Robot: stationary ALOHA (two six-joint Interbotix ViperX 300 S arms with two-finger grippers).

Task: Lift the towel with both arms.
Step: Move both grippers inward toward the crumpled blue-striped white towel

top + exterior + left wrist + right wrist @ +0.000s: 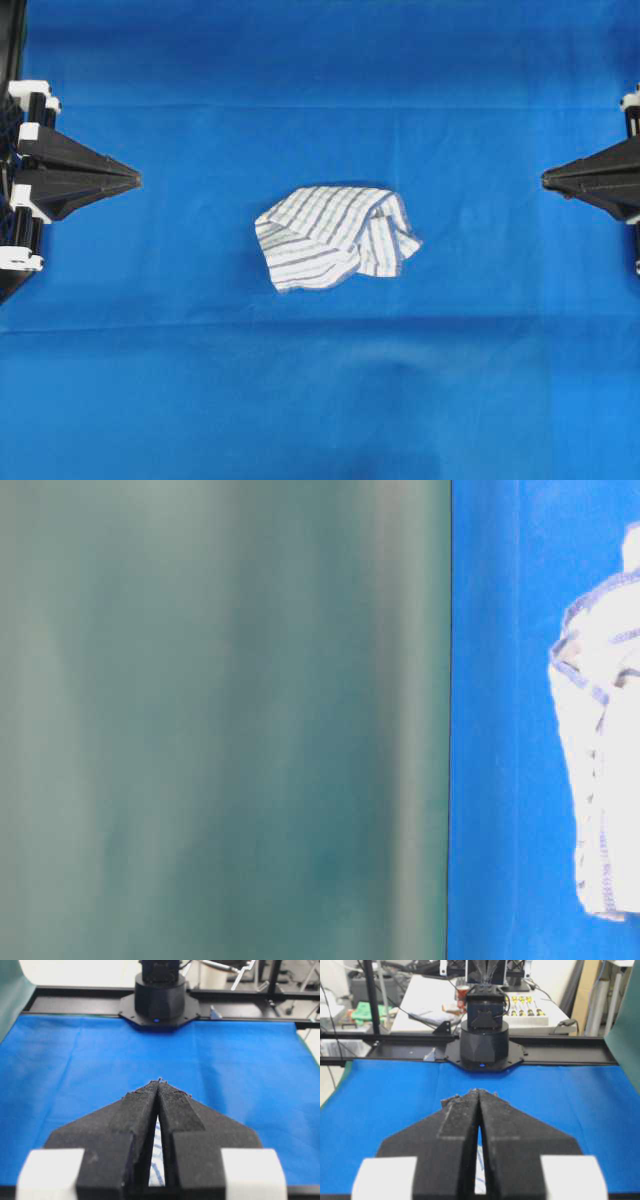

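The towel (337,237) is a small white cloth checked with blue-grey stripes, crumpled into a loose folded heap with one flap turned over on its right side. It lies mid-way across the blue table covering (320,400), with bare covering on every side of it. The left gripper (136,180) and right gripper (545,179) sit well apart from the towel at opposite edges, both with jaws pressed together, holding nothing.

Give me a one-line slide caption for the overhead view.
Crumpled striped towel lies mid-table on blue covering, left gripper and right gripper shut at opposite edges.
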